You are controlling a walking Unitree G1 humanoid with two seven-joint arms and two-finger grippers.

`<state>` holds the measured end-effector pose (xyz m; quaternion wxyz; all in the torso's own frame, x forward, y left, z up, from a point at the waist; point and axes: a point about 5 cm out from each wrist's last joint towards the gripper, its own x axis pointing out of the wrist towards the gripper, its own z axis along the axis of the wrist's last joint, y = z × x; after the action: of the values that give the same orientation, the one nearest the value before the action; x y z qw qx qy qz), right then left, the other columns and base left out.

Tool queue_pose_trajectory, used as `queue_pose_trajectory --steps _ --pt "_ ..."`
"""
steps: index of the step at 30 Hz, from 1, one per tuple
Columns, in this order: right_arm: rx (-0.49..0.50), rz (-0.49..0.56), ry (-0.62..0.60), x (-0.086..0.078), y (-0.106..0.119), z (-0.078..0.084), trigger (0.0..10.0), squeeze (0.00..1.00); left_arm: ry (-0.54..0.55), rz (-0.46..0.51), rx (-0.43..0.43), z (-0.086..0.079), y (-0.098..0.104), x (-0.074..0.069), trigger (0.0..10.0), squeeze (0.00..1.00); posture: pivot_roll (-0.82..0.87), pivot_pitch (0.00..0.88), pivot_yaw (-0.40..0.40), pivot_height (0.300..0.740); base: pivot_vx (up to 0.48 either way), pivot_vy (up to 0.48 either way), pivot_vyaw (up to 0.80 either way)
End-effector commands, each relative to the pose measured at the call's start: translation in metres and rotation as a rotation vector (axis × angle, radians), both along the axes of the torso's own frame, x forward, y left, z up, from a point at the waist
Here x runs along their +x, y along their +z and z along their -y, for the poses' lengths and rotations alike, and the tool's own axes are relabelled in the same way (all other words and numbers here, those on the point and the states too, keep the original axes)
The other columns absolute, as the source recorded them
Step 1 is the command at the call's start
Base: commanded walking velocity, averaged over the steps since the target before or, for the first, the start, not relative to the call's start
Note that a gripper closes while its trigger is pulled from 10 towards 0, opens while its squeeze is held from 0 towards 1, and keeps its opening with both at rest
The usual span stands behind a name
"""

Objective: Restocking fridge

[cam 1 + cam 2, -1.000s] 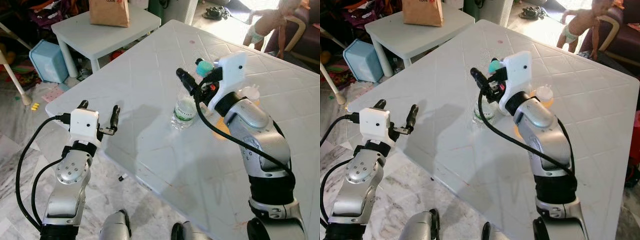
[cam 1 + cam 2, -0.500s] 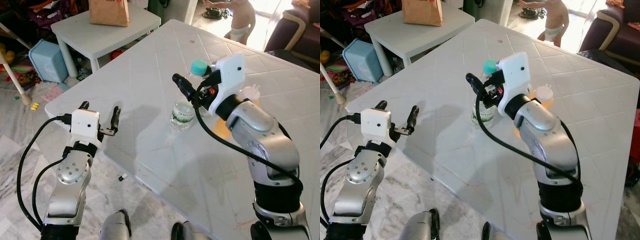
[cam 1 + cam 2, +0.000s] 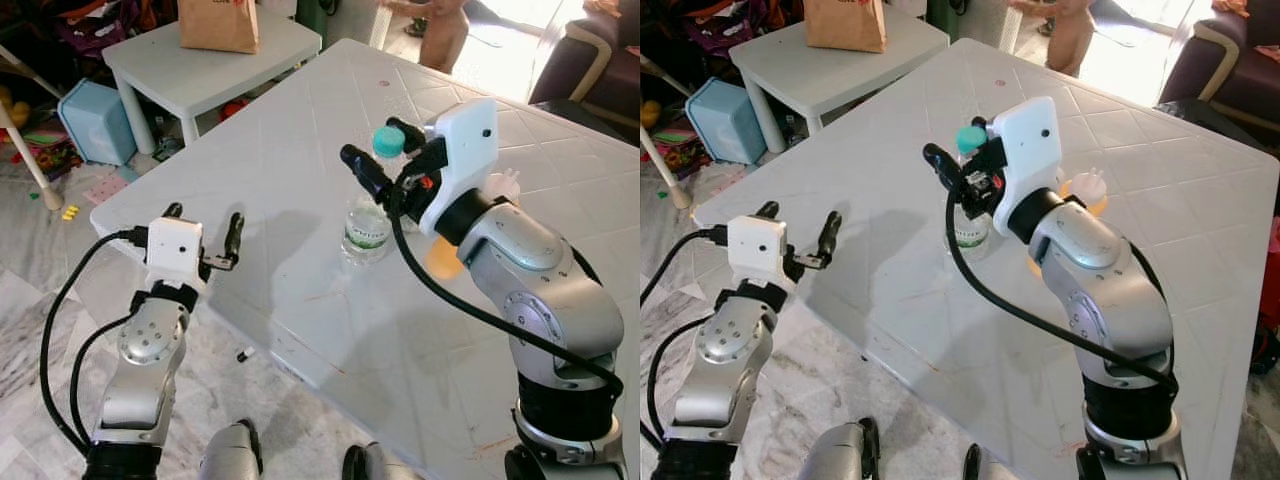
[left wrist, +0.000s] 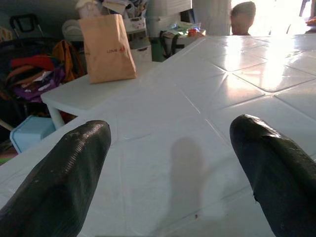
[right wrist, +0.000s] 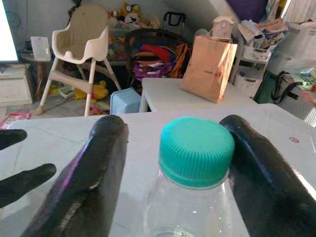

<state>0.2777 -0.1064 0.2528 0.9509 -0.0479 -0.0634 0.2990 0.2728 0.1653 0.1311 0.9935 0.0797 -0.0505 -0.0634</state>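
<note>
The orange item (image 3: 441, 258) sits mostly tucked behind the right arm, kind unreadable; the water bottle (image 5: 190, 197) gets sliced off below its shoulder in the right wrist view, label out of sight; the person (image 3: 437, 28) at the table's far corner is cropped by the top edge; print on the paper bag (image 4: 107, 47) too small to read.

Water bottle (image 3: 368, 222) on white table (image 3: 300, 180)
</note>
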Motion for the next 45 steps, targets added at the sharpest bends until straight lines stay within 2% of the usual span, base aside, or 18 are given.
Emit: queue_pose_trajectory --steps 1,10,21,27,28,30,31,33,35,36,37,38,39,40,41,45 --pt "0.001 -0.003 -0.014 -0.002 0.001 0.004 0.0 0.0 -0.011 0.005 0.007 0.003 0.0 0.001 10.0 0.0 0.0 0.092 -0.033 0.74 0.0 0.0 0.0" --pt "0.003 -0.053 -0.031 0.002 -0.011 0.003 0.0 0.0 -0.008 0.004 0.006 0.003 0.0 0.0 10.0 0.0 0.0 0.092 -0.034 0.74 0.0 0.0 0.0" --pt "0.001 -0.053 -0.05 0.005 -0.015 0.005 0.0 0.0 -0.012 0.001 0.004 0.003 -0.001 0.0 10.0 0.0 0.0 0.091 -0.034 0.74 0.0 0.0 0.0" --pt "0.041 -0.056 -0.067 0.004 -0.017 0.005 0.0 0.0 -0.006 -0.014 0.0 0.005 -0.005 -0.002 10.0 0.0 0.0 0.083 -0.034 0.74 0.0 0.0 0.0" --pt "0.056 -0.052 -0.065 0.004 -0.016 0.004 0.0 0.0 0.003 -0.017 0.003 0.005 -0.006 -0.002 10.0 0.0 0.0 0.083 -0.034 0.74 0.0 0.0 0.0" --pt "0.244 -0.05 -0.004 0.0 -0.006 -0.008 0.0 0.0 0.068 -0.046 0.004 0.002 -0.009 0.002 10.0 0.0 0.01 0.077 -0.034 0.74 0.0 0.0 0.0" --pt "0.244 -0.05 -0.004 0.0 -0.006 -0.008 0.0 0.0 0.068 -0.046 0.004 0.002 -0.009 0.002 10.0 0.0 0.01 0.077 -0.034 0.74 0.0 0.0 0.0" --pt "0.358 -0.072 0.039 -0.003 -0.003 -0.013 0.0 0.0 0.084 -0.053 -0.002 0.002 -0.01 0.004 10.0 0.0 0.01 0.066 -0.036 0.74 0.0 0.0 0.0" --pt "0.38 -0.077 0.051 -0.004 -0.003 -0.015 0.0 0.0 0.087 -0.052 -0.002 0.002 -0.01 0.005 10.0 0.0 0.01 0.064 -0.038 0.74 0.0 0.0 0.0" --pt "0.371 -0.078 0.061 -0.006 -0.006 -0.017 2.8 0.0 0.09 -0.04 0.01 0.002 -0.008 0.006 10.0 0.0 0.02 0.062 -0.042 0.74 0.0 0.334 0.0" --pt "0.371 -0.078 0.061 -0.006 -0.006 -0.017 2.8 0.0 0.09 -0.04 0.01 0.002 -0.008 0.006 10.0 0.0 0.02 0.062 -0.042 0.74 0.0 0.334 0.0" --pt "0.366 -0.08 0.062 -0.007 -0.008 -0.017 4.0 0.0 0.094 -0.037 0.014 0.001 -0.008 0.006 10.0 0.0 0.02 0.06 -0.044 0.74 0.0 0.48 0.0" --pt "0.361 -0.084 0.065 -0.007 -0.009 -0.018 9.1 0.0 0.096 -0.036 0.018 0.0 -0.008 0.006 10.0 0.0 0.02 0.06 -0.045 0.74 0.0 0.48 0.0" --pt "0.361 -0.084 0.065 -0.007 -0.009 -0.018 9.1 0.0 0.096 -0.036 0.018 0.0 -0.008 0.006 10.0 0.0 0.02 0.06 -0.045 0.74 0.0 0.48 0.0" --pt "0.359 -0.087 0.067 -0.007 -0.01 -0.019 10.0 0.0 0.099 -0.035 0.02 0.0 -0.008 0.006 10.0 0.0 0.02 0.06 -0.046 0.74 0.0 0.48 0.0" --pt "0.351 -0.092 0.058 -0.004 -0.012 -0.018 10.0 0.0 0.115 -0.041 0.023 0.001 -0.01 0.006 10.0 0.0 0.02 0.06 -0.05 0.74 0.0 0.48 0.0"
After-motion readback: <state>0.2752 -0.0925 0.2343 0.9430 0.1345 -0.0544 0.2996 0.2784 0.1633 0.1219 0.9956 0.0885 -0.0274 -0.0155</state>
